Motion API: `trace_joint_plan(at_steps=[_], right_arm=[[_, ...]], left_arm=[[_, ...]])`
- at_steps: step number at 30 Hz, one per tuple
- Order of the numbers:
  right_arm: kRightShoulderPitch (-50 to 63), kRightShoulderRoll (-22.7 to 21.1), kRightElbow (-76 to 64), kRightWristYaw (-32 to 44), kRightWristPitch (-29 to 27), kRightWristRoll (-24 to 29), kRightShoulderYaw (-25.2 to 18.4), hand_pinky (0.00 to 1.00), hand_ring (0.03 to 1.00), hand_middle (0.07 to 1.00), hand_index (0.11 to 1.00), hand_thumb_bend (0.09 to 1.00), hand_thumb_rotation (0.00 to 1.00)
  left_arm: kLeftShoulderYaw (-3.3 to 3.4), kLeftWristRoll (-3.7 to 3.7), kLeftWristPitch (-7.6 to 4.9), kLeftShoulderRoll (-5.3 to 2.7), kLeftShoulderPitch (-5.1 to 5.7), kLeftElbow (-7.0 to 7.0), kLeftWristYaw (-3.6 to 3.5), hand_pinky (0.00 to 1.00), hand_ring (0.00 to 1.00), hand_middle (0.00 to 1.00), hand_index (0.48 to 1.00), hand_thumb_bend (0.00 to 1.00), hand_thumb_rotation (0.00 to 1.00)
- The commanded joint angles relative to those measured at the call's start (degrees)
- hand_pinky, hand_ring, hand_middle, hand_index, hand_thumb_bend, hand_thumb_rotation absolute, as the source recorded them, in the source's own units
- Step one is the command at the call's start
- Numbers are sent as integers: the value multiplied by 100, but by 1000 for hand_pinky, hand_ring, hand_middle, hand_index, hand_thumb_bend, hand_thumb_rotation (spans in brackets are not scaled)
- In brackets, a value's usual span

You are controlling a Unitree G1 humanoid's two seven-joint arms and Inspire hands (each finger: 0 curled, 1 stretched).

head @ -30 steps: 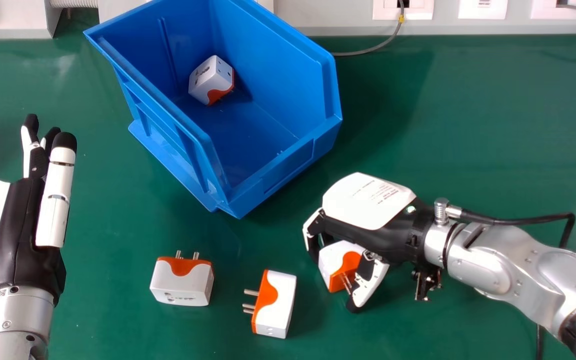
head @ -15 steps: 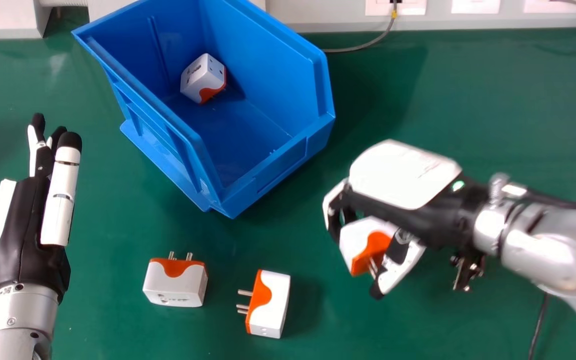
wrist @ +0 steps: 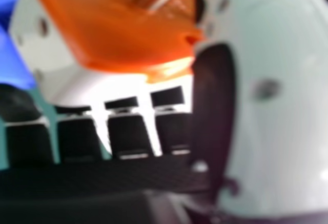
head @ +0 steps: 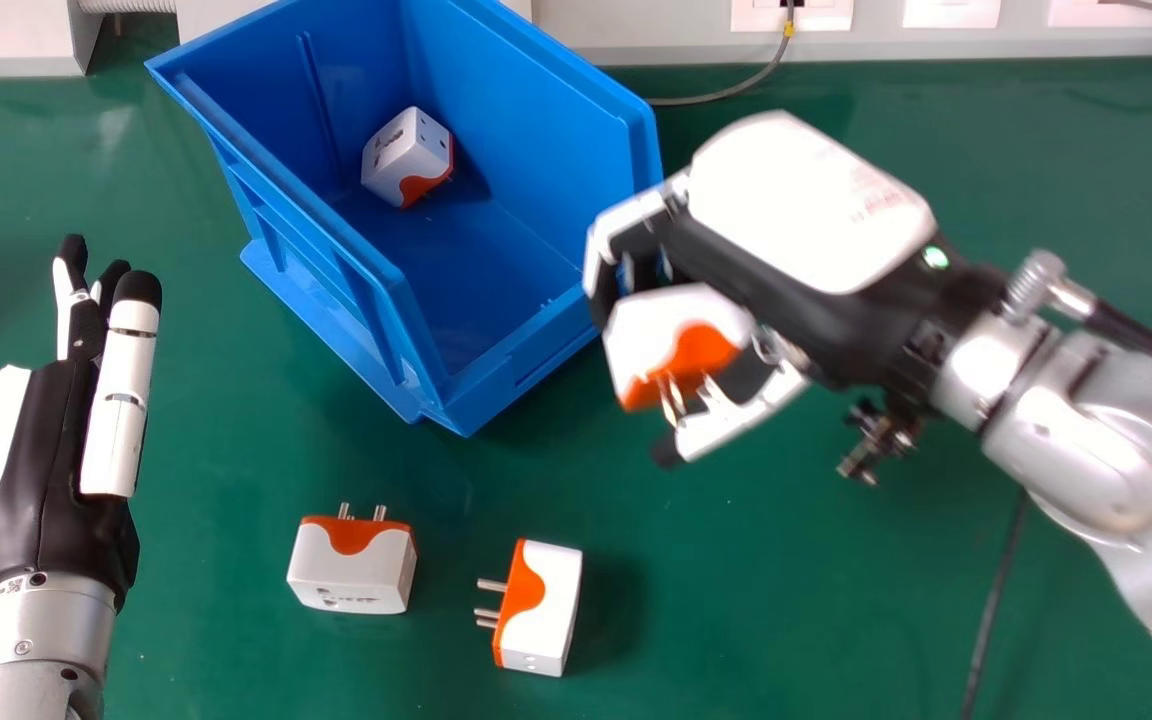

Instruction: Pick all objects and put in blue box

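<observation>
My right hand (head: 806, 205) grips one plug (head: 648, 335) between fingers and thumb, likely to clear the near rim of the blue box (head: 536, 362) holding another plug (head: 404, 155); a third plug (head: 351, 578) and fourth plug (head: 548, 600) lie toward the table's (head: 836, 610) near edge, my left hand (head: 48, 460) relaxed.

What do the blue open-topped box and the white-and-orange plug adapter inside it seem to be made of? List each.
Blue open-topped box: probably moulded plastic, satin finish, judging by its soft sheen and ribbed wall.

White-and-orange plug adapter: likely hard plastic, smooth; its crisp socket holes suggest moulding.
</observation>
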Motion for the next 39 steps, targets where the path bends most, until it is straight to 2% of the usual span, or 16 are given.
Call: trace_joint_plan(at_steps=[1,5,9,12,19,22,23,24,25,28,30,33,35,39], right_arm=[[-366,202,143,-203,61,-43,25,58,97,171,470,492,135],[-797,598,700,-436,94,-153,181,53,92,159,469,492,141],[-1352,918,1532,-802,70,-431,412,56,96,163,469,491,143],[-1861,1208,2214,-1053,189,-615,572,81,120,191,469,491,145],[-3041,1686,3753,-1641,442,-1099,1002,83,125,200,469,490,147],[-3545,1894,4435,-1852,576,-1254,1191,100,142,222,469,489,148],[-3716,1983,4683,-1923,597,-1269,1239,147,193,275,471,489,149],[-3863,2059,4902,-1984,599,-1254,1279,147,193,275,471,489,149],[-4021,2159,5158,-2027,588,-1198,1296,193,249,331,475,488,150],[-4395,2419,5814,-2159,574,-1071,1325,193,249,331,475,488,150],[-4627,2593,6228,-2263,645,-1078,1371,179,234,330,475,487,151],[-4986,2820,6821,-2411,861,-1208,1540,132,184,268,477,489,143],[-5157,2925,7096,-2468,1003,-1261,1654,118,168,248,476,493,137],[-5290,3067,7436,-2587,1100,-1220,1797,93,140,216,472,504,127]], left_arm=[[16,29,-114,28,-22,-63,20,1000,1000,1000,1000,371,992],[10,12,-121,34,-45,-29,15,1000,1000,1000,1000,369,991],[-6,40,-135,40,-5,-53,15,1000,1000,1000,1000,365,990],[-5,37,-155,49,7,-34,5,1000,1000,1000,1000,365,990],[-34,30,-189,19,89,-103,-1,1000,1000,1000,1000,370,990],[-44,42,-257,20,135,-95,-6,1000,1000,1000,1000,372,990],[-51,45,-270,16,153,-105,-4,1000,1000,1000,1000,374,990],[-64,53,-271,9,168,-127,5,1000,1000,1000,1000,374,990],[-74,62,-270,5,176,-139,14,1000,1000,1000,1000,379,990],[-94,80,-258,-6,210,-186,35,1000,1000,1000,1000,379,990],[-95,66,-245,-18,227,-209,41,1000,1000,1000,1000,383,990],[-103,46,-220,-47,281,-287,50,1000,1000,1000,1000,386,990],[-122,72,-199,-58,313,-351,69,1000,1000,1000,1000,387,990],[-148,90,-211,-71,364,-383,88,1000,1000,1000,1000,388,990]])
